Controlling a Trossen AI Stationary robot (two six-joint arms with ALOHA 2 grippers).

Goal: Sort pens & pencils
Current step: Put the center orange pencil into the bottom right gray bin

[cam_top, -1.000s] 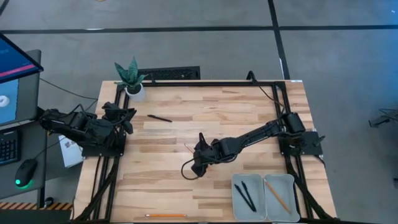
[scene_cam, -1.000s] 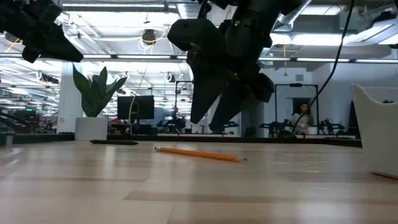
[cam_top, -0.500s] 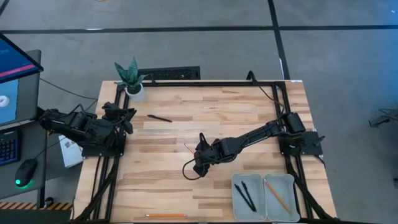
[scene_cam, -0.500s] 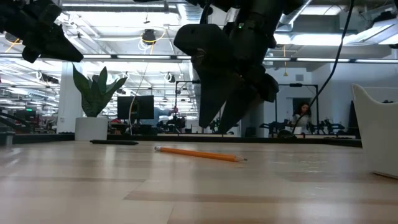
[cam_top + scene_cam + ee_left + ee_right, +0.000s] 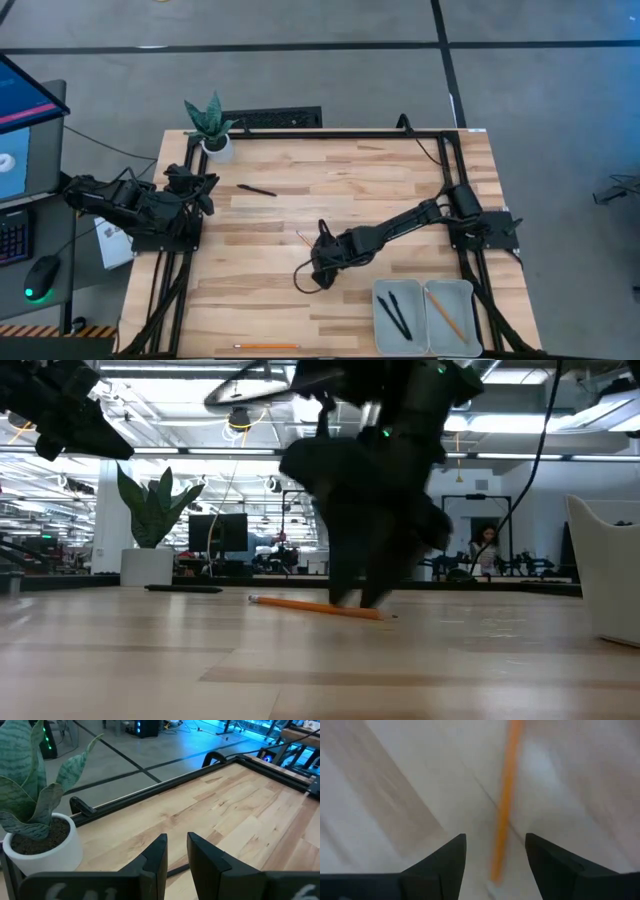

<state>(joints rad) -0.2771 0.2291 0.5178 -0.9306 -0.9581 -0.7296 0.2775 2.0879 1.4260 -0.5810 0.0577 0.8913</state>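
Right gripper is down near the table's middle, its two fingers spread apart with an orange pencil lying on the wood between them; the jaws straddle it and have not closed on it. In the low view the same gripper reaches the tabletop right at that pencil, which lies flat on the wood. From above, only the pencil's end shows beside the gripper. Toward the front right corner sit two grey trays side by side: the left tray holds two black pens, and the right tray holds one pencil lying slantwise. A second loose pencil lies along the table's front edge, well apart from the gripper. A third pen lies toward the back left of the table, near the left arm. Left gripper waits at the table's left edge, raised off the wood, its fingers slightly apart and holding nothing. A potted plant stands at the back left corner, just beside that arm. Beyond the table, the low view shows a person far off in the room.
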